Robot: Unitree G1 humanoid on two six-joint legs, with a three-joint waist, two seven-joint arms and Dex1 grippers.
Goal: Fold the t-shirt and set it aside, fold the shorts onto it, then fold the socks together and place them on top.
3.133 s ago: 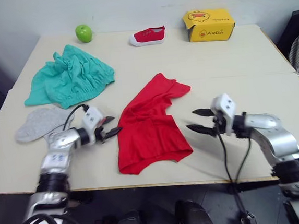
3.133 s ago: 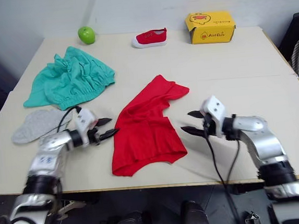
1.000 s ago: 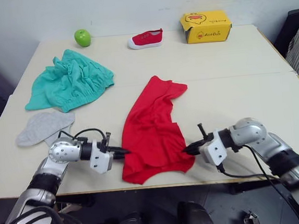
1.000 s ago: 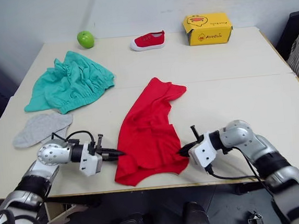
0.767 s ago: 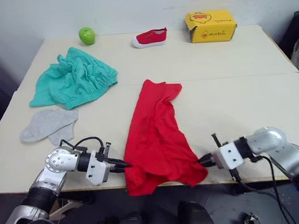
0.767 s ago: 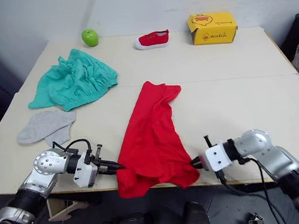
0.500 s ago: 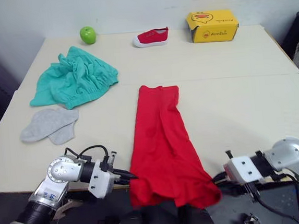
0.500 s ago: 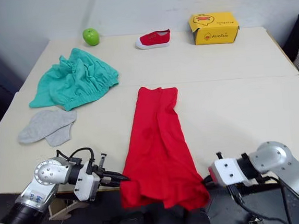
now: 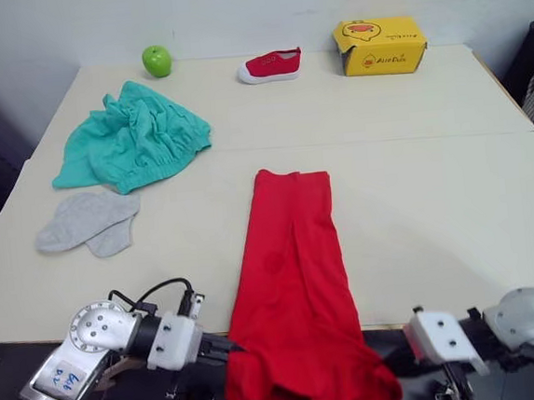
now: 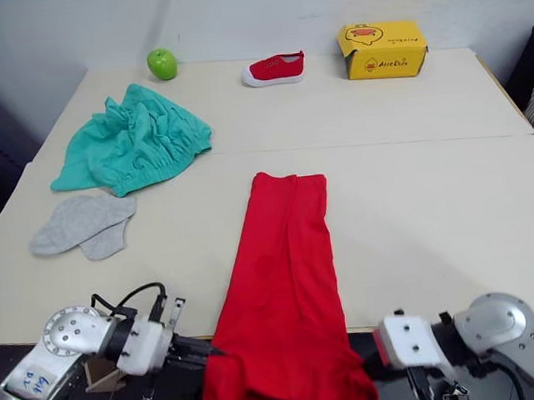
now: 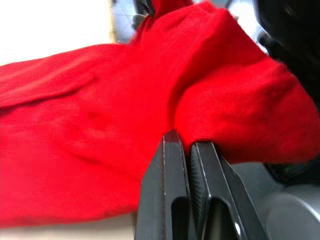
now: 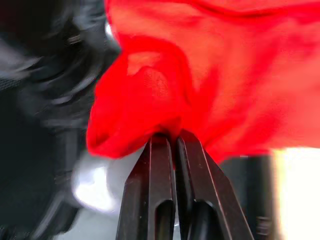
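In the left eye view the t-shirt (image 9: 295, 272) lay as a long strip down the middle of the worktop (image 9: 433, 176), its near end hanging over the front edge between both tools, with the shorts (image 9: 131, 137) and socks (image 9: 86, 221) well apart at far left. In the left wrist view the left tool (image 11: 187, 145) was clamped on red cloth, and in the right wrist view the right tool (image 12: 170, 140) pinched another bunch. The shirt fold seemed in hand; next, I judged, the held end should be carried forward over the far end.
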